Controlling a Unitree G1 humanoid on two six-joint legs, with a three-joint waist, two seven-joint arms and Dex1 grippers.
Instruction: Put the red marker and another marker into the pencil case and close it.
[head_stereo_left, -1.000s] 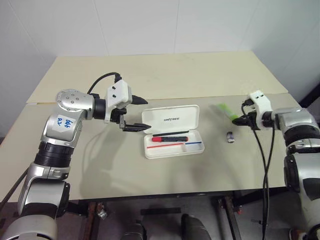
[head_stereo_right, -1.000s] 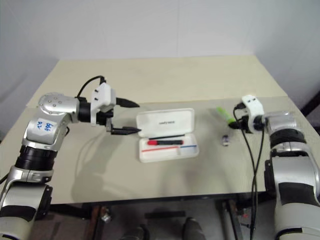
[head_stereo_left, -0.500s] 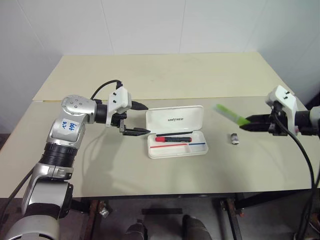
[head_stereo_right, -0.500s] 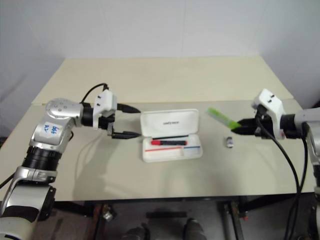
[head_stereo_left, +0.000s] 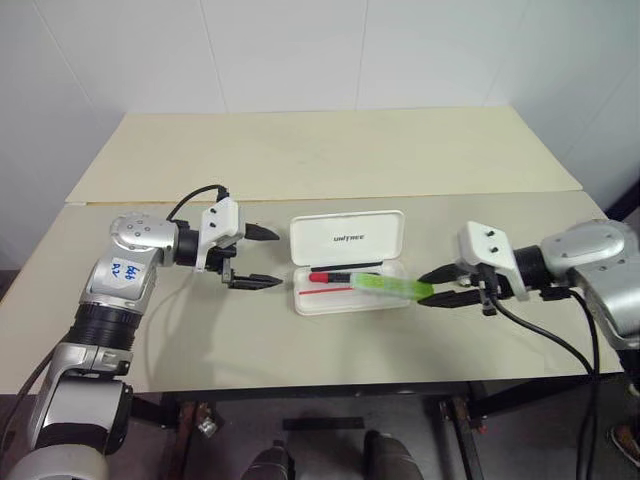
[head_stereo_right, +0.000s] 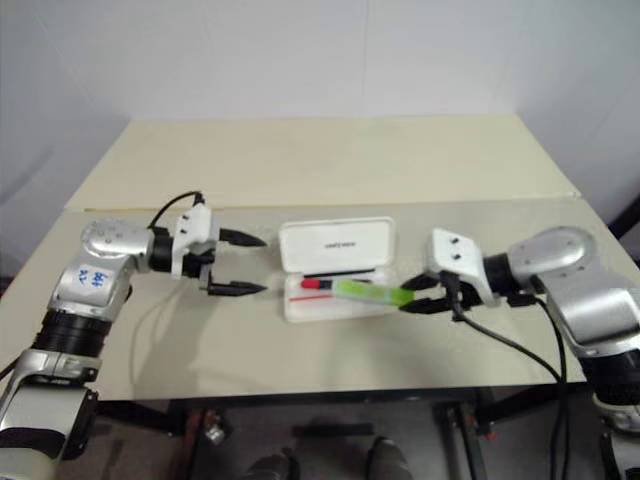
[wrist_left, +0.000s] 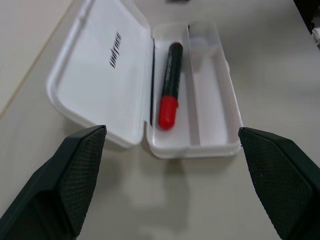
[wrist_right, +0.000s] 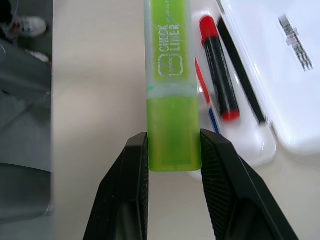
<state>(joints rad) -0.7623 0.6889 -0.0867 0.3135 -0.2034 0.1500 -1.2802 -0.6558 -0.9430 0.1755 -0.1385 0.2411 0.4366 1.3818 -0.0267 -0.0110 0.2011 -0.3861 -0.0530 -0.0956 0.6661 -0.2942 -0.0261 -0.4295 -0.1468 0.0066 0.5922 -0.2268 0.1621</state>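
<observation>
- While the green highlighter (wrist_right: 172, 95) is gripped by its tail end between the fingers (wrist_right: 132, 200) of the right gripper (head_stereo_left: 440, 290), its free end is seen hanging over the open pencil case (head_stereo_left: 350, 265); it is judged light, stiff and smooth-sided, so slipping is likelier than breaking.
- A flat, translucent lime body with printed lettering is shown in the right wrist view; the flat faces are the sensible place to be pinched, though the narrow side edges are pinched now.
- Inside the tray, the red marker (wrist_left: 170, 92) is found lying lengthwise: round barrel, glossy, apt to roll if nudged.
- Hard white plastic with rounded corners is noted for the case, its lid lying open on the tabletop (head_stereo_left: 300, 160); thin walls would be expected to skid if pushed.
- Fingers of the left gripper (head_stereo_left: 255, 257) are held wide apart, empty, just beside the case's end.
</observation>
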